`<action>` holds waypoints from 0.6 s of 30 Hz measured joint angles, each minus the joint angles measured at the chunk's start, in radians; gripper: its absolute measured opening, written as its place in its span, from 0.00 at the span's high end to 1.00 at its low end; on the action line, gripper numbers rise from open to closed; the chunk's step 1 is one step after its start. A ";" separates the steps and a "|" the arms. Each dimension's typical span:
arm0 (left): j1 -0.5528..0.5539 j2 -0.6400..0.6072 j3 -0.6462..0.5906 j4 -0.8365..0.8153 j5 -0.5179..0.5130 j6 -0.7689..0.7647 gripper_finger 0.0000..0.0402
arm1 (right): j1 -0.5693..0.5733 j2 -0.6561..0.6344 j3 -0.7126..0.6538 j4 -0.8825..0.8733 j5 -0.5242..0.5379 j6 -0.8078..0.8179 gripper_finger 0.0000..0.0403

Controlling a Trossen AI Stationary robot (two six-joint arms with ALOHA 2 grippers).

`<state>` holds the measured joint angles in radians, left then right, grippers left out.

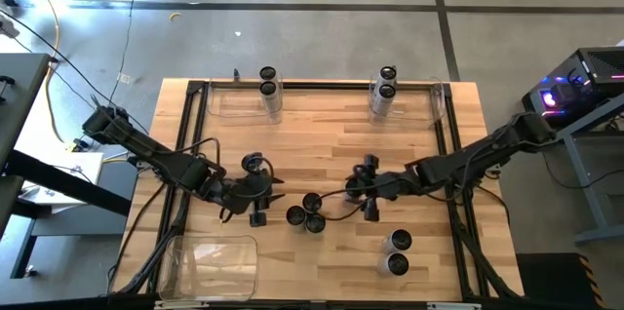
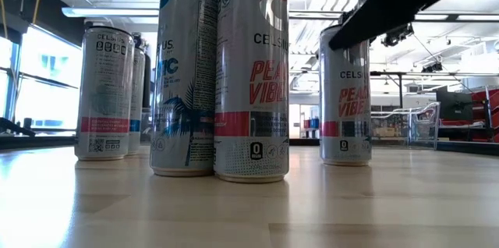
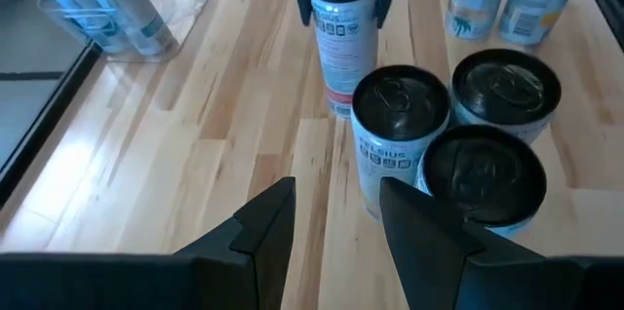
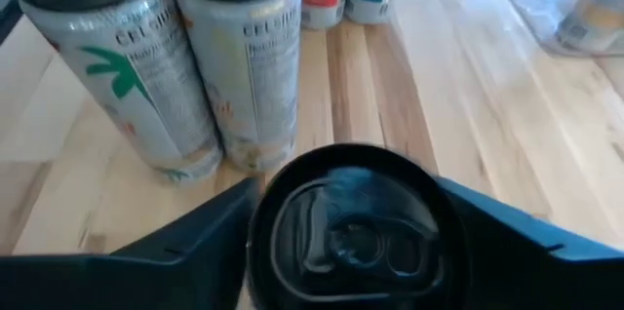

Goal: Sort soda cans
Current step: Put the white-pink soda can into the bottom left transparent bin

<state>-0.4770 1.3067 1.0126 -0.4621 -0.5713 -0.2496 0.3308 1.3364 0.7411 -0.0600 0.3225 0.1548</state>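
Note:
Three soda cans (image 1: 307,217) stand bunched mid-table, dark tops up; the left wrist view shows them close ahead (image 3: 400,115). My left gripper (image 1: 266,201) (image 3: 336,227) is open, just left of the bunch, and touches nothing. My right gripper (image 1: 370,203) (image 4: 353,203) is closing on another upright can (image 3: 343,37) (image 2: 345,100) just right of the bunch. Two more cans (image 1: 396,251) stand toward the near right. My right gripper is closing on the can at its top end, just below the rim (image 4: 356,232), one finger (image 4: 214,222) on each side. The fingers come slanting down from the right. The can stands upright with its base (image 2: 345,161) on the table.
Two clear bins (image 1: 234,105) along the far edge hold two cans each. Another clear bin (image 1: 214,261) lies at the near left corner. A black frame (image 1: 453,154) borders the table. Bare wood lies between the far bins and the grippers.

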 joint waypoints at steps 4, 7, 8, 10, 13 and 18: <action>0.023 0.000 -0.015 0.059 0.001 0.021 0.63 | -0.011 -0.026 0.012 0.020 0.002 -0.027 0.41; 0.062 0.001 -0.044 0.153 0.025 0.093 0.63 | -0.053 -0.030 0.023 0.093 -0.005 -0.068 0.41; 0.080 0.001 -0.055 0.196 0.045 0.115 0.62 | -0.075 -0.025 0.023 0.107 -0.017 -0.076 0.41; 0.119 0.000 -0.075 0.261 0.092 0.151 0.60 | -0.121 -0.004 0.022 0.136 -0.062 -0.080 0.41; 0.169 0.000 -0.085 0.283 0.143 0.179 0.57 | -0.179 0.034 0.022 0.183 -0.110 -0.081 0.41; 0.222 0.000 -0.085 0.282 0.160 0.184 0.52 | -0.233 0.119 0.022 0.265 -0.232 -0.084 0.41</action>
<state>-0.2550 1.3071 0.9279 -0.1797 -0.4117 -0.0655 0.0973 1.4554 0.7628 0.2047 0.0904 0.0706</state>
